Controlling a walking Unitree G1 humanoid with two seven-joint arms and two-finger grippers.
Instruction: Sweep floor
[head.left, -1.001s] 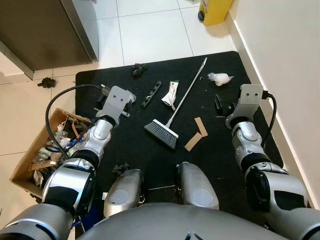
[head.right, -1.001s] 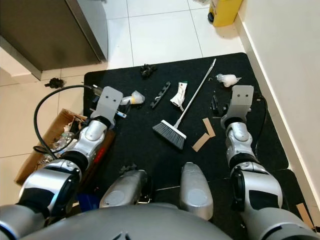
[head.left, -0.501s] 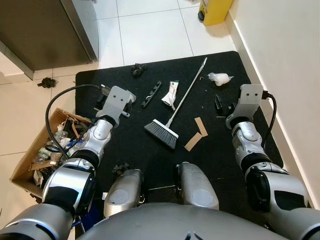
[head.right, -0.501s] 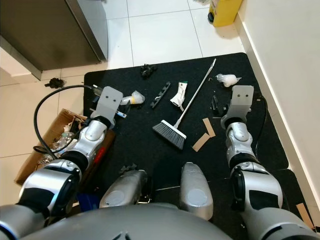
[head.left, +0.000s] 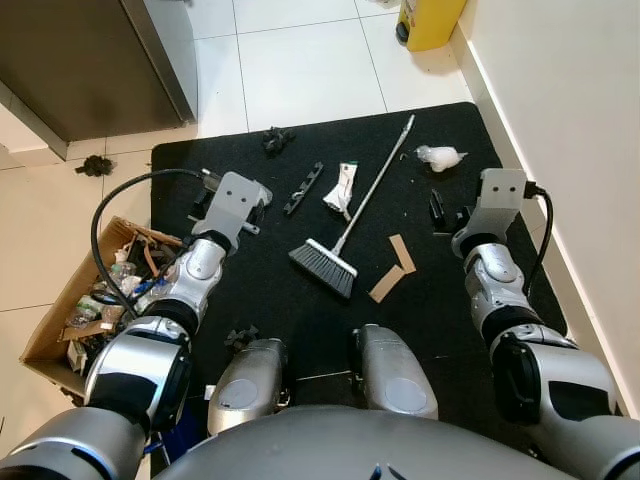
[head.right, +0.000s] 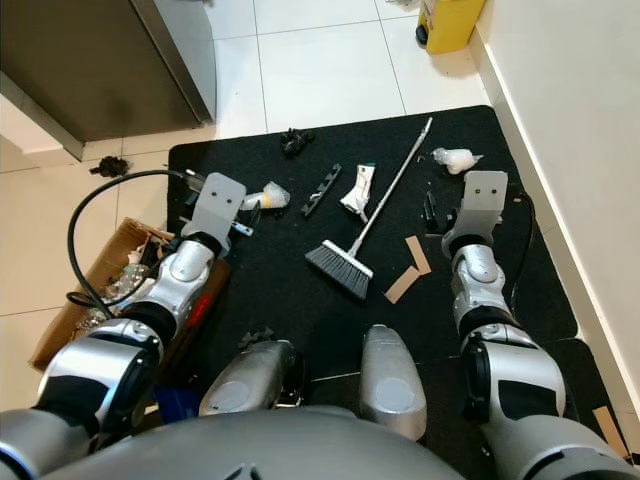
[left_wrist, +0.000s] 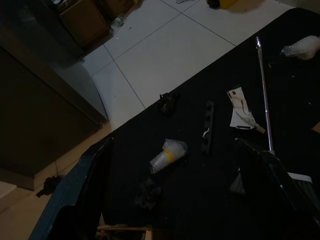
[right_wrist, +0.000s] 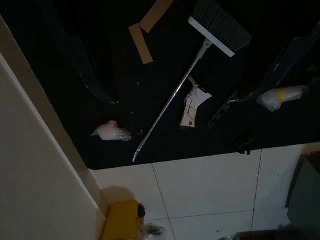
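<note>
Broom (head.left: 345, 232) lies ungrasped on the black mat (head.left: 260, 290) between both grippers' spread, empty fingers (left_wrist: 85, 190), where a careless reach risks scattering the cardboard strips (head.left: 392, 268) beside its bristles.

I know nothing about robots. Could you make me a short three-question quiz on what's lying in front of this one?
1. True or false: the broom lies flat on the black mat, held by neither pincer.
2. What lies nearest the broom head?
A. two cardboard strips
B. the yellow bin
C. the cardboard box of rubbish
3. Fill in: the crumpled clear wrapper lies near the tip of the broom's ____.

Key: 1 true; 2 A; 3 handle.
</note>
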